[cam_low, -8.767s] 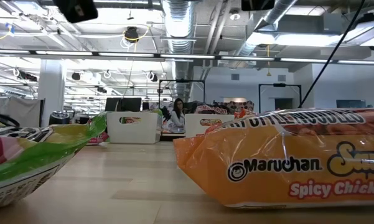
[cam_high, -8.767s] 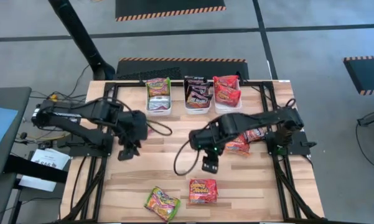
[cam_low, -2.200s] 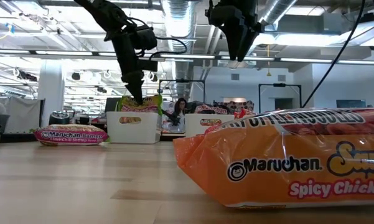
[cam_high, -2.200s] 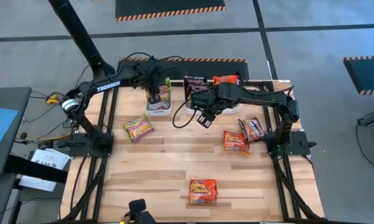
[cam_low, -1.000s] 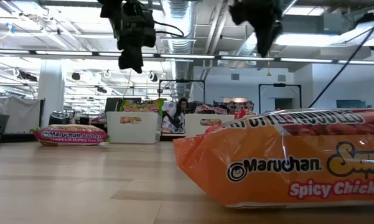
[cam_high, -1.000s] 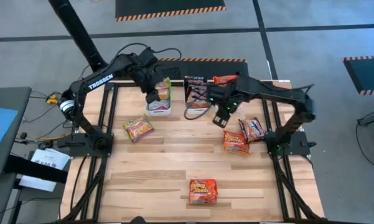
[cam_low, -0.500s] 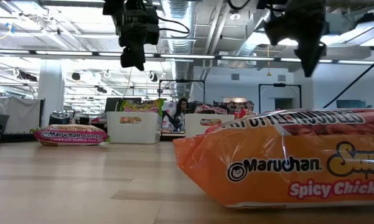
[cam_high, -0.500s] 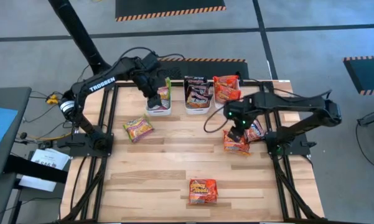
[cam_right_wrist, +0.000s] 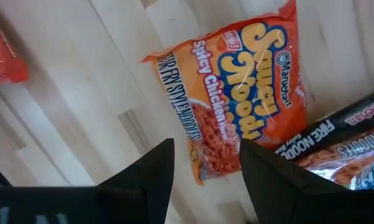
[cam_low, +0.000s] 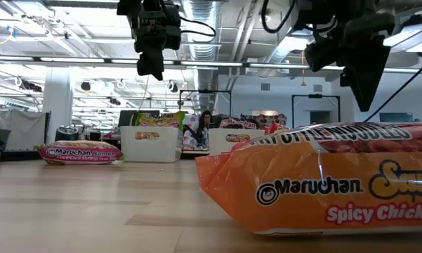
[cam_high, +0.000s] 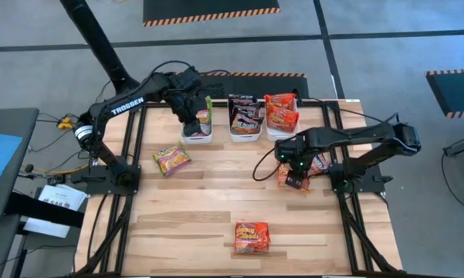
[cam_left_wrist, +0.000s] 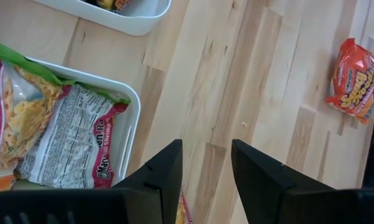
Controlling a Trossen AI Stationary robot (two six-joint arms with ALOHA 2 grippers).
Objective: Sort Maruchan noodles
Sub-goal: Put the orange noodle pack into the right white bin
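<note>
Two spread hands, right hand (cam_right_wrist: 202, 163) over crinkly orange noodle packet (cam_right_wrist: 236, 84) (flat, rectangular), left hand (cam_left_wrist: 205, 165) beside white tub (cam_left_wrist: 127, 118).

Maruchan noodles (cam_high: 252, 237): flat packets, some in tubs (cam_high: 245, 136), others scattered.

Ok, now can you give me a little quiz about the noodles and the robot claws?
1. True or false: the right claw is open, right above an orange packet.
2. Pick one: which of the three white tubs holds the black packets? A) left B) middle C) right
3. Count: how many packets lie loose on the table, outside the tubs?

Key:
1. True.
2. B.
3. Four: two orange, one green-edged, one black.
</note>
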